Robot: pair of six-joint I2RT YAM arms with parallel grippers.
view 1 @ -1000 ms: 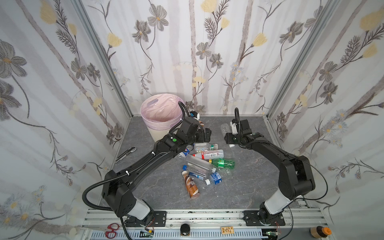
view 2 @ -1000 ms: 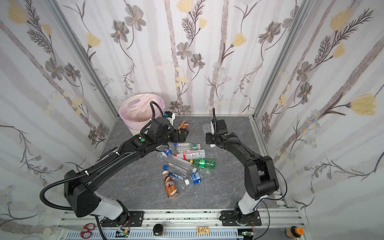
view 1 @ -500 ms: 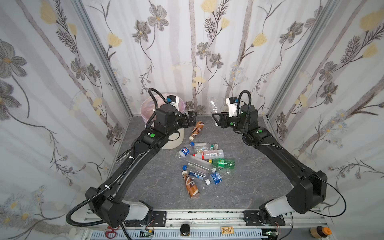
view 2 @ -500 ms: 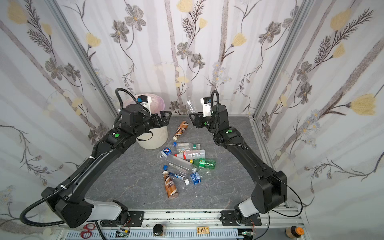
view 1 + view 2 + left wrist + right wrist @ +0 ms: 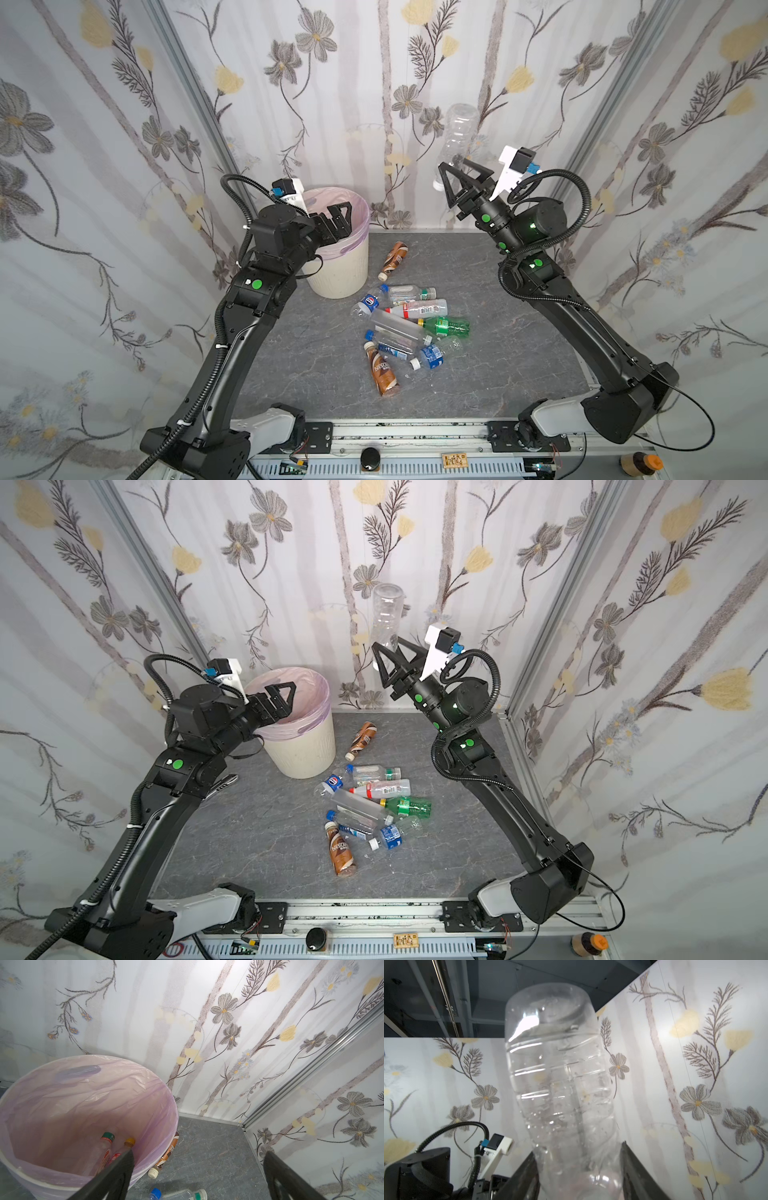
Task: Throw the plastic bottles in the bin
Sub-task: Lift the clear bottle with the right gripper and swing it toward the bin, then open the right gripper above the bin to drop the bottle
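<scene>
Carrying a clear bottle (image 5: 457, 129) neck-down, the right gripper (image 5: 461, 171) clamps it high, well right of the bin (image 5: 345, 278); the left gripper (image 5: 338, 216) hangs spread and empty over the rim. Next: swing across above the opening, then release.

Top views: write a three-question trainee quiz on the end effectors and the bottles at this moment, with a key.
1. True or false: the left end effector, by the rim of the bin, holds a bottle.
2. The clear bottle in the right end effector has its base: A) up, B) down, C) level.
3. Short answer: where does the green bottle lie?
Key: 1 false, it is open and empty. 2 A. 3 On the table, in the pile of bottles.
</scene>
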